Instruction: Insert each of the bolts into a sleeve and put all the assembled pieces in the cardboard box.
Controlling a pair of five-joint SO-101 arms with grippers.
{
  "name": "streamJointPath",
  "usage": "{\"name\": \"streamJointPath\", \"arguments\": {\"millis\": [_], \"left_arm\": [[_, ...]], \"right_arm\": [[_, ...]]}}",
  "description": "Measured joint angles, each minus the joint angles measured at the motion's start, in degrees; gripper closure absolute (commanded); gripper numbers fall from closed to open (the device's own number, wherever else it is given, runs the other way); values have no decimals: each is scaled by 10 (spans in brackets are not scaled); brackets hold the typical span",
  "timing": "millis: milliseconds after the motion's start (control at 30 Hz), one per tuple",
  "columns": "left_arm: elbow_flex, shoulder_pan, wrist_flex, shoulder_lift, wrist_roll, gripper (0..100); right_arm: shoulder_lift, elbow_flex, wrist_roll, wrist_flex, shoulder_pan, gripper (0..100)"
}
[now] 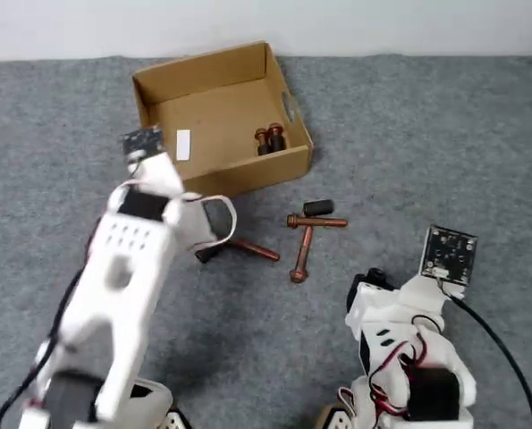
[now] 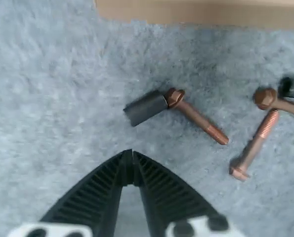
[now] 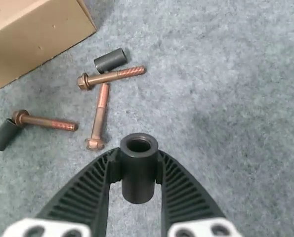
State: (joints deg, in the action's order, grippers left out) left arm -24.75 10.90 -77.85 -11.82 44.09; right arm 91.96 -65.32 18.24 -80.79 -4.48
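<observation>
My right gripper (image 3: pixel 138 159) is shut on an upright black sleeve (image 3: pixel 138 170) with its bore facing up, above the carpet near the front right (image 1: pixel 373 281). My left gripper (image 2: pixel 128 157) is shut and empty, just short of a black sleeve (image 2: pixel 146 107) that lies head-to-end with a copper bolt (image 2: pixel 196 119). Two more bolts (image 1: pixel 317 221) (image 1: pixel 301 253) lie crossed mid-table, with another sleeve (image 1: pixel 317 207) beside them. The cardboard box (image 1: pixel 158 94) stands at the back and holds assembled pieces (image 1: pixel 270 138).
The grey carpet (image 1: pixel 444 143) covers the table. The box's front wall (image 2: pixel 196 12) is close behind the left gripper's bolt and sleeve. Open carpet lies to the right of the box and between the two arms.
</observation>
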Motion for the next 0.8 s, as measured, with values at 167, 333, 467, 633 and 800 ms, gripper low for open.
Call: {"name": "streamJointPath", "arguments": {"millis": [167, 333, 467, 633, 800], "left_arm": [[88, 18, -2, 115, 55, 992], [167, 28, -2, 215, 84, 991], [221, 28, -2, 292, 87, 991], [265, 29, -1, 347, 88, 914], [277, 46, -7, 351, 88, 859]], "right_arm": [[35, -9, -1, 0, 0, 991], [51, -9, -2, 0, 0, 991], [54, -9, -2, 0, 2, 991], [61, -9, -2, 0, 1, 991], [62, -9, -2, 0, 0, 991]]}}
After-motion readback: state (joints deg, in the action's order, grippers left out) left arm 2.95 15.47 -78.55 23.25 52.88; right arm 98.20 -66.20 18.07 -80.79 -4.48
